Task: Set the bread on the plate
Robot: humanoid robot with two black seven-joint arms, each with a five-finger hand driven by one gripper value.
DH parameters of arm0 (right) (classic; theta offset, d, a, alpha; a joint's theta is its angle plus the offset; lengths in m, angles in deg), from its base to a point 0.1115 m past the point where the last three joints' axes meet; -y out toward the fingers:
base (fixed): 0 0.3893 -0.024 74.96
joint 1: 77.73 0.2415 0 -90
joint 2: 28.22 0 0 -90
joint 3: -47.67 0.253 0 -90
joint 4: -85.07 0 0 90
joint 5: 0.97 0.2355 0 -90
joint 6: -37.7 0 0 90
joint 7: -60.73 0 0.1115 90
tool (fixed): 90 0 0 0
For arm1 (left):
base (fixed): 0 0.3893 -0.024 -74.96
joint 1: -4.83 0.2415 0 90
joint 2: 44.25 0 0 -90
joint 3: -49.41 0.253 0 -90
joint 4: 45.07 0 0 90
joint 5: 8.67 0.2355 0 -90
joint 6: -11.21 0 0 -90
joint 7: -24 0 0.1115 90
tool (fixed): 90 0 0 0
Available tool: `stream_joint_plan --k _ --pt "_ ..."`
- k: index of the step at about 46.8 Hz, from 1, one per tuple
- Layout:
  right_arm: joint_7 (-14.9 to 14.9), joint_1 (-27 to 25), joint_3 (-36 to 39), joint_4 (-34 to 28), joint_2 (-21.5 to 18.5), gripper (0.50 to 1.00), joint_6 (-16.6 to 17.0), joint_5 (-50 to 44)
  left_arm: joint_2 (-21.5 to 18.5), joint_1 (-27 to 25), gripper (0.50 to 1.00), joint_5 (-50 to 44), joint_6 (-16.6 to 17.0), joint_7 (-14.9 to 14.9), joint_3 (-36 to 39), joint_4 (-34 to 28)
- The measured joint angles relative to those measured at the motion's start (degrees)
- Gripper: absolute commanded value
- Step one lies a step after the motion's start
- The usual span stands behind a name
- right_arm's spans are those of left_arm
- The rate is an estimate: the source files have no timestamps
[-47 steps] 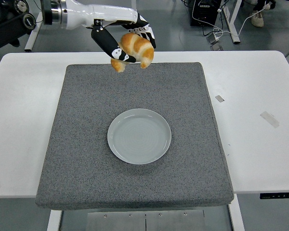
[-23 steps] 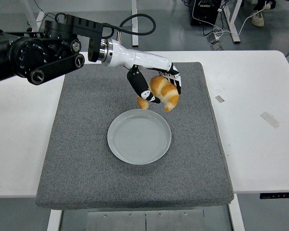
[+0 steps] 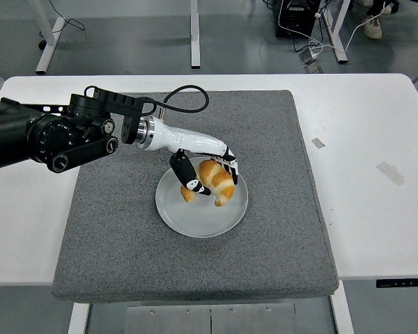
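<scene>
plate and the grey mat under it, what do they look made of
Plate: likely glazed ceramic or smooth plastic, pale grey-white with a soft sheen and a raised rim. Mat: looks like felt or dense foam, speckled grey, matte, with a thick soft edge.

Beyond my white table (image 3: 376, 125) lies grey floor (image 3: 125, 35); white desk legs (image 3: 194, 31) stand there, a black box (image 3: 297, 17) with cables further right.

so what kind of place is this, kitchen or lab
Likely a robotics lab or test room, not a kitchen: a white desk-style table under a grey mat, cables and a computer tower on the bare floor behind.
</scene>
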Motion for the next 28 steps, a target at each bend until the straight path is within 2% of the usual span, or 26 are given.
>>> stream_joint_plan --k 28 --pt "0.0 -0.1 -0.1 -0.1 0.0 1.0 0.0 0.0 0.0 4.2 0.605 0.4 1.7 0.0 0.1 1.4"
